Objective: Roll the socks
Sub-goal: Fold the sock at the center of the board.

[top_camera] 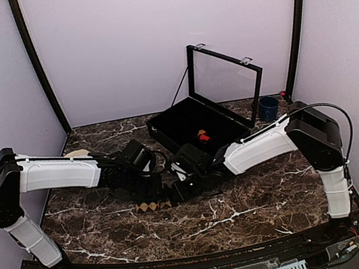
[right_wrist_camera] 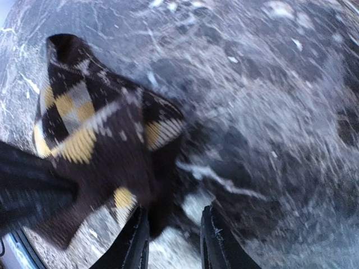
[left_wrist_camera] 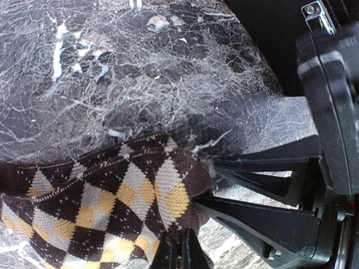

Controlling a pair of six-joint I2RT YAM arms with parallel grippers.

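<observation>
Currently the left fingers [left_wrist_camera: 171, 259] are pinched tight on the tan-diamond sock [left_wrist_camera: 112, 202], which lies mid-surface [top_camera: 246, 212] at 7 o'clock from the open box [top_camera: 178, 124]. At its 3 o'clock, the right fingers [right_wrist_camera: 133, 244] stand half apart, gripping nothing. With a single pinch, the bundle may unfurl.

You will find no legible text, label, brand name, number or sign in any of the three views: none shows on the tan-diamond sock [left_wrist_camera: 101, 207], the black case [top_camera: 177, 125] or the marble table [top_camera: 247, 214]
</observation>
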